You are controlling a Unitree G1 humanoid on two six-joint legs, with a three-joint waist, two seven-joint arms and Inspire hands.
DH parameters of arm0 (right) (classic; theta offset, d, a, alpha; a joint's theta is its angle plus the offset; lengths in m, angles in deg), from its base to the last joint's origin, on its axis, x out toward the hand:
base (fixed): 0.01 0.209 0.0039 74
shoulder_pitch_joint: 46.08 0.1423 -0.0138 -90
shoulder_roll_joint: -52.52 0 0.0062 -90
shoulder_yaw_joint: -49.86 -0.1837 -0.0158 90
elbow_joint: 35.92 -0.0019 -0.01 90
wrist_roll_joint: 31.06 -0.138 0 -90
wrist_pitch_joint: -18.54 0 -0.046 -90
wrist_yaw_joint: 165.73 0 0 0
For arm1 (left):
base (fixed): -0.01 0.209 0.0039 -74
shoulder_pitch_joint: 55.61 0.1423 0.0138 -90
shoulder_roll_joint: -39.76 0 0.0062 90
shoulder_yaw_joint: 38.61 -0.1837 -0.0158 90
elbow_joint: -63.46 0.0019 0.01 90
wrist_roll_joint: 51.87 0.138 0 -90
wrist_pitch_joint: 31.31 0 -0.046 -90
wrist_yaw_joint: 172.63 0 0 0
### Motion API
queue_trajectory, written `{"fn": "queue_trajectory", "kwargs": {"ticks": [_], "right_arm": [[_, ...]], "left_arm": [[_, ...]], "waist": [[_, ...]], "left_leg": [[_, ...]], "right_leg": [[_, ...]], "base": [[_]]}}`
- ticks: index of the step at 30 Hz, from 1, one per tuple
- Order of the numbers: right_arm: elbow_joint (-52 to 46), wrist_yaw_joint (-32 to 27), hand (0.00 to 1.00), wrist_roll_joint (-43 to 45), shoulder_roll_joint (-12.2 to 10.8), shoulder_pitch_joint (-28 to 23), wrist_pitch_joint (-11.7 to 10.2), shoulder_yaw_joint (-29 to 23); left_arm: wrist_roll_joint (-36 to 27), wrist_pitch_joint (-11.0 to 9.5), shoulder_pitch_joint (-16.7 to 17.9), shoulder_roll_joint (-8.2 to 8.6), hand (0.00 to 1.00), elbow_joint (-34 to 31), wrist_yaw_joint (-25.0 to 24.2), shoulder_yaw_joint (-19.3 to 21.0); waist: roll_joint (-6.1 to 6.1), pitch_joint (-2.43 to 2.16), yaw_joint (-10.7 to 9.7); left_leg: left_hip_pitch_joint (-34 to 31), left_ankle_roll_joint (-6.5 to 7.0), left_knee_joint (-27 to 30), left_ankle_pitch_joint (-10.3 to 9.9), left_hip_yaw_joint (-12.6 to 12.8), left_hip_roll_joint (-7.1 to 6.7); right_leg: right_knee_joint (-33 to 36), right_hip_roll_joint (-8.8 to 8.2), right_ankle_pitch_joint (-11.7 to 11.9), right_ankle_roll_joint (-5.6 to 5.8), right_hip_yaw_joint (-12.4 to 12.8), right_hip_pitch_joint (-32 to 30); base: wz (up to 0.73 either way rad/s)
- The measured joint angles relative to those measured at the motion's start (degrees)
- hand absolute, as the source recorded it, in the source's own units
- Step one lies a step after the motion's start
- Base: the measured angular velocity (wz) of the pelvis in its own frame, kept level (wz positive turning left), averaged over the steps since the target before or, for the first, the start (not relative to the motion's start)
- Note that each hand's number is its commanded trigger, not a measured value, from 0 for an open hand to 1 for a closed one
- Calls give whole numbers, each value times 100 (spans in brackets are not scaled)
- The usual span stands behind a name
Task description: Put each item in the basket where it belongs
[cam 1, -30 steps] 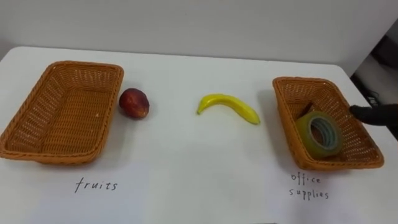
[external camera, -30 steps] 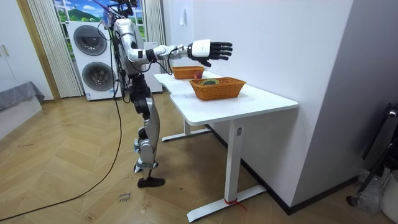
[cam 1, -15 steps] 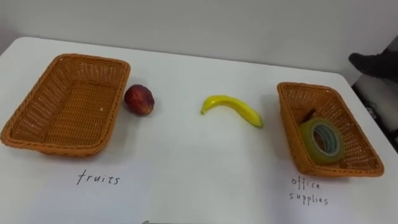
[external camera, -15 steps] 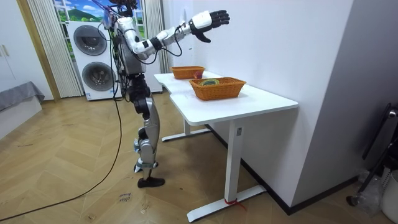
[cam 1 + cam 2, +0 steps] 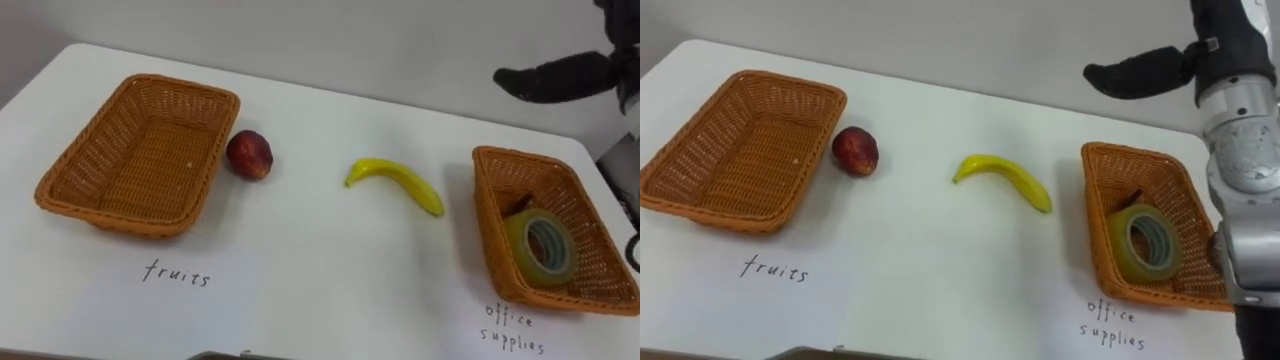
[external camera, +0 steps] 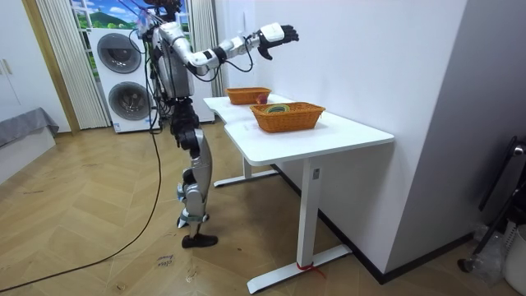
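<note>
On the white table (image 5: 300, 260) a red peach (image 5: 249, 155) lies just right of the empty left wicker basket (image 5: 150, 160). A yellow banana (image 5: 395, 184) rests mid-table between the two baskets. The right wicker basket (image 5: 495, 200) holds a roll of clear tape (image 5: 541, 245) and a small dark item behind it. My right hand (image 5: 555, 78) hangs high above the table's far right, fingers straight, open and holding nothing, well clear of the right basket. In the room view my right hand (image 6: 274, 34) is raised toward the wall while I stand at the table's long front side.
A handwritten label (image 5: 176, 273) lies in front of the left basket, another label (image 5: 512, 330) in front of the right one. A pale wall runs close behind the table. Two washing machines (image 6: 123, 82) stand behind me across the wood floor.
My right hand has lifted from beside the right basket to high above the table's far right. The eye view has shifted, so the table things sit further right in the picture.
</note>
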Motion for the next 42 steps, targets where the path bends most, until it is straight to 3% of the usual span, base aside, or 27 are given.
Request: {"fn": "queue_trajectory", "kwargs": {"ticks": [7,12,17,25,34,42], "right_arm": [[898,40,0,-105,6,353,-8,310],[1198,29,0,-108,180,593,-16,559],[1662,61,0,-222,285,726,-15,1030],[2900,114,0,-154,285,978,-70,1169],[3501,157,0,-155,285,976,-79,1594],[3984,441,0,-188,284,980,-70,1621]], "left_arm": [[143,-22,20,-148,0,-71,23,-10],[141,-14,104,-193,0,-54,30,-17],[134,-7,103,-313,0,-50,33,-43],[140,-8,93,-386,0,-111,31,-139],[134,-9,-116,-399,0,-100,31,-252],[75,-8,-218,-494,0,-99,27,-373]], "waist": [[-57,9,275],[-120,23,335],[-232,3,457],[-333,34,598],[-361,36,623],[-359,51,625]], "left_leg": [[-2,-2,13,1,-182,-10],[-138,-5,68,6,-356,-30],[-206,-13,72,11,-353,-34],[-320,-5,121,14,-368,-63],[-570,-8,221,13,-377,-63],[-588,-7,222,13,-392,-72]], "right_leg": [[-13,-18,0,0,-229,82],[-17,-50,-1,1,-415,51],[-36,-48,0,1,-423,0],[-114,-64,1,2,-451,-38],[-108,-69,4,-1,-505,-221],[-110,-89,4,0,-574,-227]], "base": [[15],[18],[2],[2],[1],[2]]}}
